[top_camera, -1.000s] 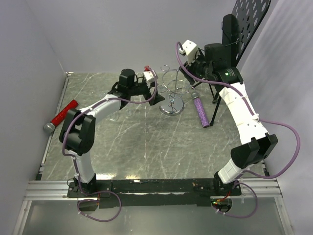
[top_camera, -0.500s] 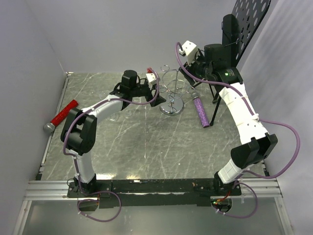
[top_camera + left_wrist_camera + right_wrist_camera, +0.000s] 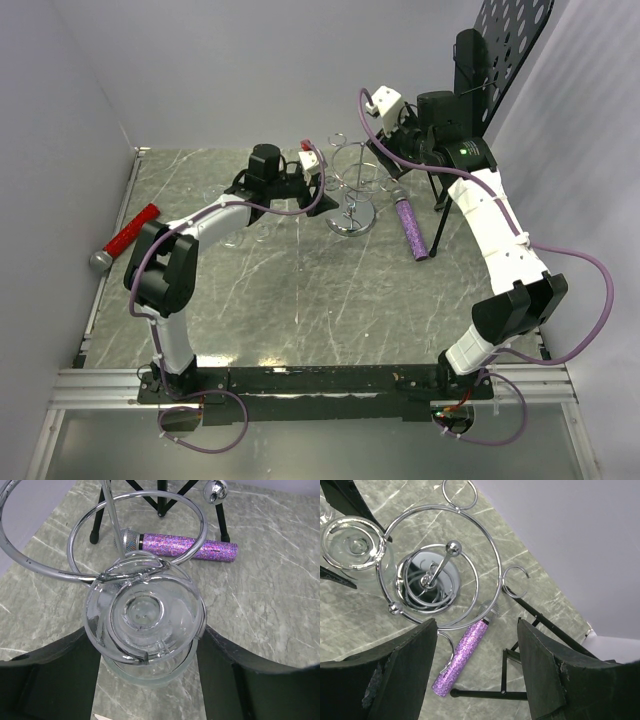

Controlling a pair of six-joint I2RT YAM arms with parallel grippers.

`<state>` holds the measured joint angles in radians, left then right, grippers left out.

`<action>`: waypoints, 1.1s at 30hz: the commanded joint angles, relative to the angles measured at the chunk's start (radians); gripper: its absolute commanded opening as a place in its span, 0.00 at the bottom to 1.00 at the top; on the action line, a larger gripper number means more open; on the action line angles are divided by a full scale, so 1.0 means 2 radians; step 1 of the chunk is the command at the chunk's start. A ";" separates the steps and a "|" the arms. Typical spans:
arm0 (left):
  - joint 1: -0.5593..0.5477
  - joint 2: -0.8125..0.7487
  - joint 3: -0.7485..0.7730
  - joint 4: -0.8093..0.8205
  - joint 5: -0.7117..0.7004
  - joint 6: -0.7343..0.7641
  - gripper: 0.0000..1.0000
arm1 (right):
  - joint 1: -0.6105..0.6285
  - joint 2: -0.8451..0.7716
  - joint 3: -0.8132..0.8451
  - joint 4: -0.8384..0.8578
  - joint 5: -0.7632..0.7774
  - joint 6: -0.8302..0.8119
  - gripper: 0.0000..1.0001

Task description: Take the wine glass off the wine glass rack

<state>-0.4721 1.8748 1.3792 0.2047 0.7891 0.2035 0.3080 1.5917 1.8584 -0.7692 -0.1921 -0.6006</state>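
Left pincer (image 3: 150, 652) advanced, outstretched, straddling wine glass (image 3: 145, 612)

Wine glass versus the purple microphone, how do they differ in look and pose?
Look: the wine glass is clear; the purple microphone is glittery and opaque. Pose: the glass hangs foot-up at the rack, between the left gripper's fingers; the microphone lies flat on the table.

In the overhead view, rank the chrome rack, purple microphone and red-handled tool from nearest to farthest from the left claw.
1. wine glass rack, just right of the left gripper.
2. purple microphone, farther right.
3. red-handled tool, far left.
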 commanded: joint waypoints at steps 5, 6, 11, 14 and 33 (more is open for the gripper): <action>-0.003 -0.034 -0.010 0.018 0.025 0.003 0.01 | 0.005 -0.032 -0.001 0.005 0.009 0.000 0.72; -0.003 -0.038 -0.012 0.020 0.023 0.003 0.01 | 0.005 -0.033 -0.001 0.005 0.009 0.000 0.72; -0.003 -0.058 -0.021 0.025 0.012 0.003 0.01 | 0.005 -0.030 0.001 0.007 0.012 -0.001 0.72; -0.003 -0.067 -0.022 0.017 0.005 0.006 0.01 | 0.005 -0.028 0.003 0.010 0.015 -0.002 0.72; -0.002 -0.106 -0.048 0.008 -0.030 -0.004 0.01 | 0.010 -0.023 0.010 0.015 0.016 0.001 0.72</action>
<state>-0.4728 1.7374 1.2819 0.1780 0.7361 0.1970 0.3199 1.5787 1.8568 -0.7704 -0.1680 -0.6003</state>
